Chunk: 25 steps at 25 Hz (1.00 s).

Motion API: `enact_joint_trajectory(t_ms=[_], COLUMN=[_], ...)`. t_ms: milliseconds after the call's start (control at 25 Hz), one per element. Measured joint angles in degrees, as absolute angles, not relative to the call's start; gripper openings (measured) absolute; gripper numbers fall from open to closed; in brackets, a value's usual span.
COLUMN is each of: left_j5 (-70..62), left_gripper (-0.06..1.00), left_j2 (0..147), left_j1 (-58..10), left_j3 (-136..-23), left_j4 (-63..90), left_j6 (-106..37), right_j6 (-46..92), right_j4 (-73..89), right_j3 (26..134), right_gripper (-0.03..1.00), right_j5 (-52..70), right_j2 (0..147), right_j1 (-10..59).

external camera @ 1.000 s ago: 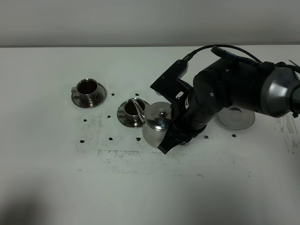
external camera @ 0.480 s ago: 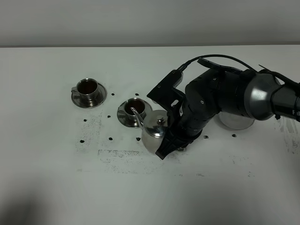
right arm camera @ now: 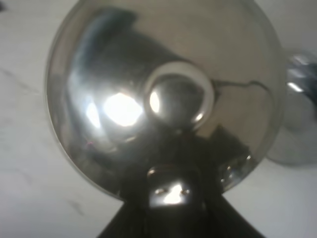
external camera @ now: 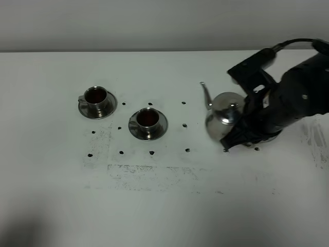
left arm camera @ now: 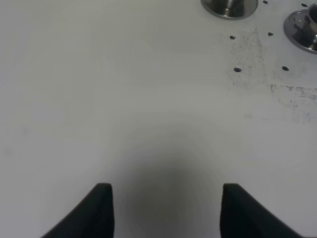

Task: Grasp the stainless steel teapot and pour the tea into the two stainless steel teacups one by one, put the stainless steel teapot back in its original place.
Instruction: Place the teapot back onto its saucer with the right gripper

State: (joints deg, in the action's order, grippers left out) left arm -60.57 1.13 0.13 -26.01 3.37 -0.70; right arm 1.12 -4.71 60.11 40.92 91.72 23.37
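Observation:
The stainless steel teapot [external camera: 223, 114] is upright at right of centre, with its spout [external camera: 205, 95] toward the cups. My right gripper [external camera: 240, 131] is shut on its handle. In the right wrist view the teapot's domed lid [right arm camera: 168, 94] fills the frame above the gripper [right arm camera: 172, 191]. Two steel teacups on saucers stand at the left [external camera: 96, 98] and centre-left [external camera: 148, 119], and both hold dark tea. The steel plate is mostly hidden behind my right arm; a shiny edge [right arm camera: 297, 129] shows beside the pot. My left gripper [left arm camera: 166, 208] is open and empty over bare table.
Small dark spots [external camera: 151, 152] and a smudged grey patch [external camera: 149, 172] mark the white table around the cups. In the left wrist view the two saucers sit at the frame's edge [left arm camera: 229, 6] [left arm camera: 303, 30]. My right arm [external camera: 293, 98] covers the table's right side.
My right arm has carried the teapot to the right, away from the centre-left cup, and turned it from tilted to upright. The cups have not moved.

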Motion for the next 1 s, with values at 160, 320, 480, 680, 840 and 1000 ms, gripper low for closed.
enact_joint_trajectory(t_ms=[160, 320, 480, 680, 840, 1000], left_j5=[-60.57, -60.57, -60.57, -60.57, -60.57, -60.57], left_gripper=[0.47, 0.47, 0.47, 0.47, 0.47, 0.47], left_j2=[1.13, 1.13, 1.13, 1.13, 1.13, 1.13], left_j1=[0.13, 0.13, 0.13, 0.13, 0.13, 0.13], left_j3=[-26.01, -26.01, -26.01, -26.01, -26.01, -26.01], left_j4=[3.37, 3.37, 3.37, 3.37, 3.37, 3.37], left_j6=[-0.70, -0.70, -0.70, -0.70, -0.70, -0.70], right_j6=[-0.60, -0.95, -0.95, -0.99, -1.06, -1.06], right_j4=[-4.84, -4.37, -4.09, -3.98, -3.98, -3.98], right_j3=[58.10, 57.94, 57.94, 57.94, 59.09, 59.65], right_gripper=[0.20, 0.20, 0.20, 0.20, 0.20, 0.20], right_j5=[40.84, 39.11, 36.31, 34.02, 33.60, 33.42], right_j2=[90.58, 90.78, 93.21, 96.88, 98.95, 99.86], right_j1=[16.78, 13.33, 11.88, 11.04, 10.06, 9.70])
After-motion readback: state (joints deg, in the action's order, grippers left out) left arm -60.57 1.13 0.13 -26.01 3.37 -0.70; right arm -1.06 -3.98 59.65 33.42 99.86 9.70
